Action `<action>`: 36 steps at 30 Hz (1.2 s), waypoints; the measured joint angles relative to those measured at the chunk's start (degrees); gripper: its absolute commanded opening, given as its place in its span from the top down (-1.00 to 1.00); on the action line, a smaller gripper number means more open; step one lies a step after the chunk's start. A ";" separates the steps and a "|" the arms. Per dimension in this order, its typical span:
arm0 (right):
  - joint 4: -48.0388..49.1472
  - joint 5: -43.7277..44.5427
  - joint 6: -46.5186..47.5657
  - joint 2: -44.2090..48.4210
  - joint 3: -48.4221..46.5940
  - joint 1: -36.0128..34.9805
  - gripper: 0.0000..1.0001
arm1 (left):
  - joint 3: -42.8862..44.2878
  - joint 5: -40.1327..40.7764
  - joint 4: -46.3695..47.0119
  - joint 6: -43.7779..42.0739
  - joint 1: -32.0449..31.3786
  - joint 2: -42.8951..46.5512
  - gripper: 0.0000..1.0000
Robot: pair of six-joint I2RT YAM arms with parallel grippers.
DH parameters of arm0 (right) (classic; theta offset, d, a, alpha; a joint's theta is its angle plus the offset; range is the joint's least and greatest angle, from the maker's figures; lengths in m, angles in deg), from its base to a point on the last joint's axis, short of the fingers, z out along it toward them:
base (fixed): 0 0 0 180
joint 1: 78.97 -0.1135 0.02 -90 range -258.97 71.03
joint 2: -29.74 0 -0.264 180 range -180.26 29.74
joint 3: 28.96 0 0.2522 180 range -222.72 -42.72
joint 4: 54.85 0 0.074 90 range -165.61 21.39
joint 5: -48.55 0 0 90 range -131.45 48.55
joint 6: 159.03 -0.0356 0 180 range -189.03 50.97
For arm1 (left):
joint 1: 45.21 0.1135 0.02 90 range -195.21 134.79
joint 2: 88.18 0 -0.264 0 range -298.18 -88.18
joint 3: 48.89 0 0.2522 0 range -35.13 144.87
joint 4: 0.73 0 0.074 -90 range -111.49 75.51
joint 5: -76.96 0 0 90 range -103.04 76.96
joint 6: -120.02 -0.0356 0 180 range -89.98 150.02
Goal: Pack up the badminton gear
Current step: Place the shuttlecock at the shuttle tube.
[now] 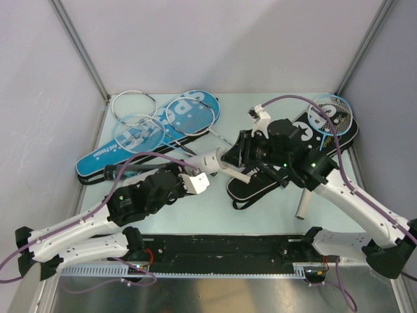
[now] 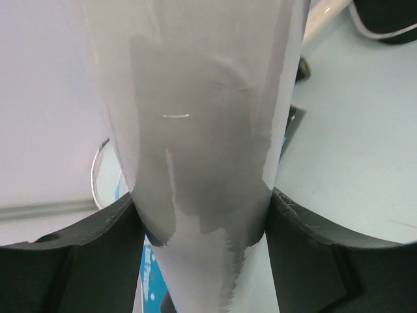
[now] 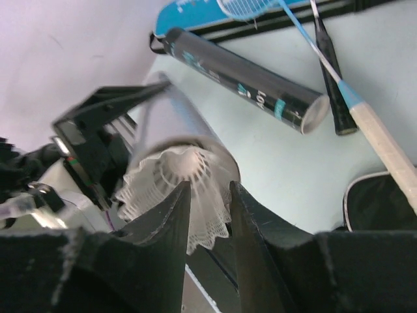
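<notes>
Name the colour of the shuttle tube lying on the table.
The tube is black with teal markings, clearest in right wrist view.

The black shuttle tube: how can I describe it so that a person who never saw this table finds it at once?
Look at the blue racket cover on the table's left side. Beside its near edge lies the black shuttle tube, flat on the table. Unlike the white tube gripped in the left gripper's jaws, it is dark, bears pale lettering, and nothing holds it.
</notes>
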 measured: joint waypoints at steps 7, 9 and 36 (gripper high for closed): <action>4.33 1.33 1.46 4.28 0.02 -0.22 0.73 | 0.39 -4.55 3.50 -0.92 -1.36 0.04 0.45; 4.68 1.29 2.03 4.39 0.02 -0.22 0.85 | 0.50 -4.68 3.67 -0.92 -1.36 0.09 0.46; 16.92 4.35 -2.08 5.38 8.98 -3.04 0.11 | 2.80 -7.34 2.69 0.13 -1.31 0.90 0.47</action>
